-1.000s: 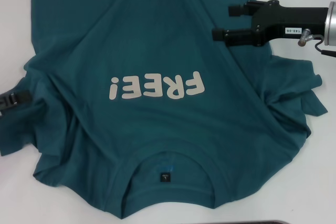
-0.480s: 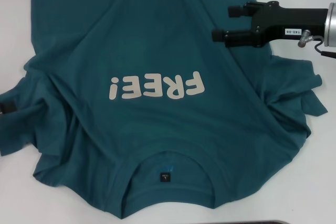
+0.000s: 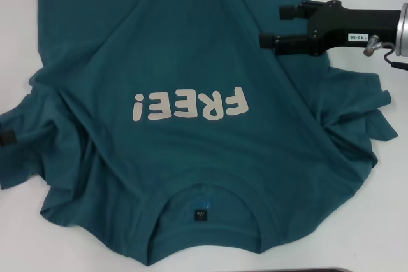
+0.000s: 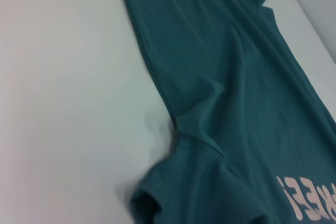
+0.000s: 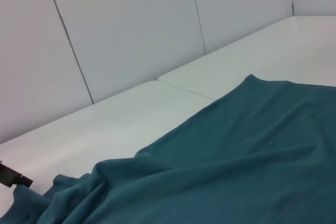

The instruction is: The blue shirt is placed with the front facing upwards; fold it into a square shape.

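Blue shirt spread face-up on the white worktop.
Right gripper hovers, fingers apart; left gripper mostly cut off, its fingers unreadable.

The left tool has been pulled back a bit at the sleeve edge of the blue shirt. A second ago a good chunk of black clamp was seen poking in there; now only a small dark tip is left showing at the frame edge. The right tool has been nudged a touch back toward its own arm. The cloth beneath it wasn't dragged along.
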Available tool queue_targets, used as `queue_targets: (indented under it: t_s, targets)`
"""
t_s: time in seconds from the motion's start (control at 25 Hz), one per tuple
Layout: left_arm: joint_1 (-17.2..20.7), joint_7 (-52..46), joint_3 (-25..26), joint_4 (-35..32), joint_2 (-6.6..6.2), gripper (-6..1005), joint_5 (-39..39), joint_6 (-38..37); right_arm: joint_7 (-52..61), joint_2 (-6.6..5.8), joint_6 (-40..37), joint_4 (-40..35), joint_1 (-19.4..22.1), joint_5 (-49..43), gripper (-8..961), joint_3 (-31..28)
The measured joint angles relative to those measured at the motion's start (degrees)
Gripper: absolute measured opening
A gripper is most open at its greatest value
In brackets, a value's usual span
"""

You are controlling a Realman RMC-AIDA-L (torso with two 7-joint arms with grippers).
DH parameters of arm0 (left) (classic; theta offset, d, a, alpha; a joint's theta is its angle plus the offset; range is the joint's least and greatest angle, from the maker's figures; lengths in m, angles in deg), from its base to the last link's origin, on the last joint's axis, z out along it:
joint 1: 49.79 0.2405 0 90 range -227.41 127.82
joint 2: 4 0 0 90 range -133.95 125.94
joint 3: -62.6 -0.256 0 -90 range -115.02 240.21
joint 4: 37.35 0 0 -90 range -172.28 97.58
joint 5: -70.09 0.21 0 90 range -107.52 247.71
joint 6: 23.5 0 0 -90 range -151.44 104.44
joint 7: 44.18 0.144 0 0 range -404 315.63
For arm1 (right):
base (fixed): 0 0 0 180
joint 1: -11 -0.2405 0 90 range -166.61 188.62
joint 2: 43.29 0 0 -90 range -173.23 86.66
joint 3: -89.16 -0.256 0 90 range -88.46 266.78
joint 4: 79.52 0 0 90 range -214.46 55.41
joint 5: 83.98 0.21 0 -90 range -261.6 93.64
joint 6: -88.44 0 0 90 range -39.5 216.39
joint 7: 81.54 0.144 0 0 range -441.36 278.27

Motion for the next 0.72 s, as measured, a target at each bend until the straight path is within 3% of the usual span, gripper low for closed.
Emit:
queue_targets:
  t_s: [0.72]
  targets:
    - [-2.24,-0.15,-1.63,-0.04,0.42,779,2.95,-0.84,0.13,0.0,-0.33,0.0,0.11,0.0,926,-1.33]
